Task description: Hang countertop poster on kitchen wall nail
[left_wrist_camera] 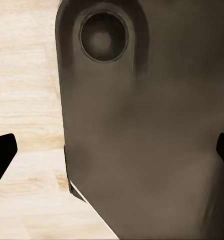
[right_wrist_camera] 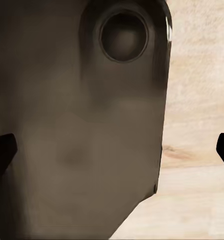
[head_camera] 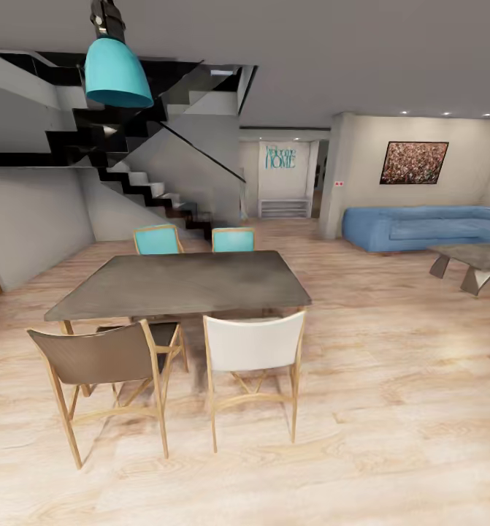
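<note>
Pale wood-plank flooring (head_camera: 391, 409) runs through an open dining and living room, where a dark grey rectangular dining table (head_camera: 186, 281) stands ringed by wood-framed chairs. A wide reddish speckled painting (head_camera: 413, 162) hangs above a blue sofa (head_camera: 420, 228). Neither the poster nor the kitchen countertop is in sight, so which way they lie from either claw cannot be judged; the robot likely must turn first. Both the left gripper (left_wrist_camera: 112, 150) and the right gripper (right_wrist_camera: 112, 150) hang with fingertips wide apart, empty, over the robot's dark base housing (left_wrist_camera: 142, 130).

dark grey rectangular dining table (head_camera: 179, 283) | two turquoise chairs (head_camera: 158, 239) | blue sofa (head_camera: 420, 226) | reddish speckled painting (head_camera: 413, 162) | pale wood-plank floor (head_camera: 391, 409)
</note>
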Tool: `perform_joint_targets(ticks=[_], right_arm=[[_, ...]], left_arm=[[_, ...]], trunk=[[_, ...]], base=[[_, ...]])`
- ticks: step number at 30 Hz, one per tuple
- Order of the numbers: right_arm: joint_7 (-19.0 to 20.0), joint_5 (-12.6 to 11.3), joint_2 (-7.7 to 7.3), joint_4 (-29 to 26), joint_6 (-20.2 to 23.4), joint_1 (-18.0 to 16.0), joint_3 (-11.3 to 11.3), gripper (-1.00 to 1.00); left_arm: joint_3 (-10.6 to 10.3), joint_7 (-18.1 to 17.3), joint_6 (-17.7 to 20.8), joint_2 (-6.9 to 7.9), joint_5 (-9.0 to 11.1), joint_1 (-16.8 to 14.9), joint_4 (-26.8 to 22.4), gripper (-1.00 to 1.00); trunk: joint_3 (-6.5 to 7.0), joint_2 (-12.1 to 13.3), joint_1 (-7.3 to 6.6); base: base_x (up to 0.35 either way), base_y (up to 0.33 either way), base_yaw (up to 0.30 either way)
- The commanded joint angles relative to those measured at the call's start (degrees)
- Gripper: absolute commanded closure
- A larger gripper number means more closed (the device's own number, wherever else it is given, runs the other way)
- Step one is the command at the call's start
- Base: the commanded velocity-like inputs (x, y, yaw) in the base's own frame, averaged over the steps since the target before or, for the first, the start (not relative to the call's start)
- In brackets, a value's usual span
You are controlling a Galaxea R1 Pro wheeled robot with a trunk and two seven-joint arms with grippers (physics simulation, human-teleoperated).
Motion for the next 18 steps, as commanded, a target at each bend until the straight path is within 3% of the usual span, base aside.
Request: perform_joint_targets(ticks=[1, 18], right_arm=[[0.00, 0.00, 0.00, 0.00, 0.00, -0.01, 0.00, -1.00], [0.08, -0.09, 0.28, 0.14, -0.07, -0.10, 0.21, -1.00]], left_arm=[[0.00, 0.00, 0.00, 0.00, 0.00, -0.01, 0.00, -1.00], [-0.40, -0.71, -0.21, -0.44, -0.10, -0.10, -0.09, -1.00]], trunk=[[-0.03, -0.01, 0.00], [-0.03, -0.01, 0.00]], base=[[0.000, 0.000, 0.000], [0.000, 0.000, 0.000]])
